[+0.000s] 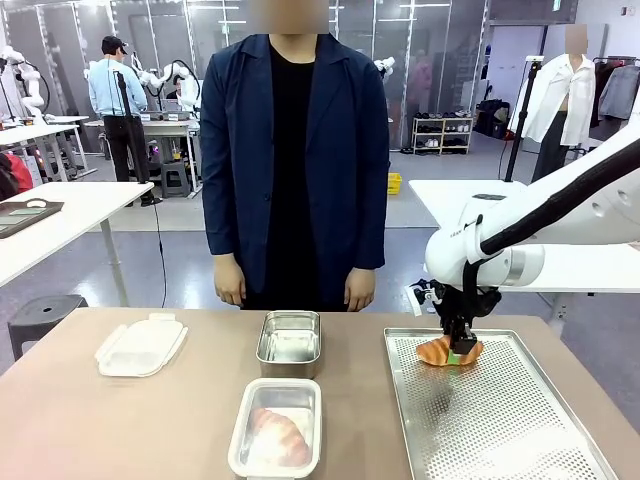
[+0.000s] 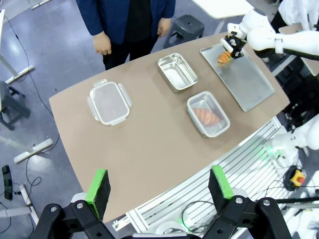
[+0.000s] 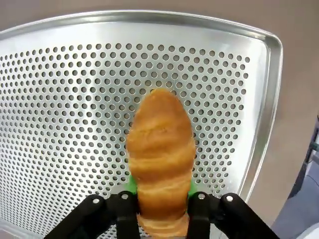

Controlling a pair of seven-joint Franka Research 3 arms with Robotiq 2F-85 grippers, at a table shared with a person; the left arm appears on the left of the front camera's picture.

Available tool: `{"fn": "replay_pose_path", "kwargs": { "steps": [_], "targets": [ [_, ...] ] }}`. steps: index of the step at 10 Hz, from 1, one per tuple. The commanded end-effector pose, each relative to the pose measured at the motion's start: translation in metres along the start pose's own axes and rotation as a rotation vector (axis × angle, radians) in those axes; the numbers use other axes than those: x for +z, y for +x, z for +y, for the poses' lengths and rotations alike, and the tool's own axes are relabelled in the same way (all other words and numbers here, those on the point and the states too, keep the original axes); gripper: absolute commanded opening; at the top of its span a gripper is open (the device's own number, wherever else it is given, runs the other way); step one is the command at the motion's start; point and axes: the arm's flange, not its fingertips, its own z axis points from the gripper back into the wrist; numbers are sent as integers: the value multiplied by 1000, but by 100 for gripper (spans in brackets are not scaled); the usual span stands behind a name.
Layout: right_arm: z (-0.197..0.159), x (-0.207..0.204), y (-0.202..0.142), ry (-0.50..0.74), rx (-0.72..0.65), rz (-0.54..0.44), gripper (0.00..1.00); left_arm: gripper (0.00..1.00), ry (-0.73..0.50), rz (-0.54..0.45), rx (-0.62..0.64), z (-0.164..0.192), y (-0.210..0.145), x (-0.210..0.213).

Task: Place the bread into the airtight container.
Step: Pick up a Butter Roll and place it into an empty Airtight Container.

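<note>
The fingers of the right gripper are clamping the croissant from both sides at the perforated tray's far-left corner, so the grasp looks made. The next move is lifting and carrying it left of the tray to the airtight container, which is already holding one croissant. The left gripper is hanging open, well away from the tray.

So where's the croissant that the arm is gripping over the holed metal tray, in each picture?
Front view: croissant right of centre, at the perforated tray's far edge, in the right gripper.
Left wrist view: croissant upper right, small, at the tray's top-left end.
Right wrist view: croissant bottom centre, large.
Shared landmark: the perforated tray.
</note>
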Motion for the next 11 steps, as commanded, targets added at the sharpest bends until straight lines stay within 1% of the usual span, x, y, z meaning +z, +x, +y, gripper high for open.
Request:
{"fn": "replay_pose_path", "kwargs": {
  "steps": [1, 3, 4, 5, 6, 8, 10, 11],
  "targets": [
    [11, 24, 0, -13, -19, -7, 11, 100, -9, -5, -6, -1, 2, 2],
    [28, 74, 11, -42, -30, 19, 11, 100, -9, -5, -6, -1, 2, 2],
    [35, 93, 22, -44, -24, 14, 11, 100, -9, -5, -6, -1, 2, 2],
    [40, 107, 33, -54, -56, 25, 11, 100, -9, -5, -6, -1, 2, 2],
    [46, 116, 47, -42, -61, 12, 11, 100, -9, -5, -6, -1, 2, 2],
    [56, 124, 78, 4, -64, -6, 11, 100, -9, -5, -6, -1, 2, 2],
    [55, 128, 132, 26, -111, -91, 11, 100, -9, -5, -6, -1, 2, 2],
    [54, 125, 166, 41, -128, -108, 11, 100, -9, -5, -6, -1, 2, 2]
  ]
}}
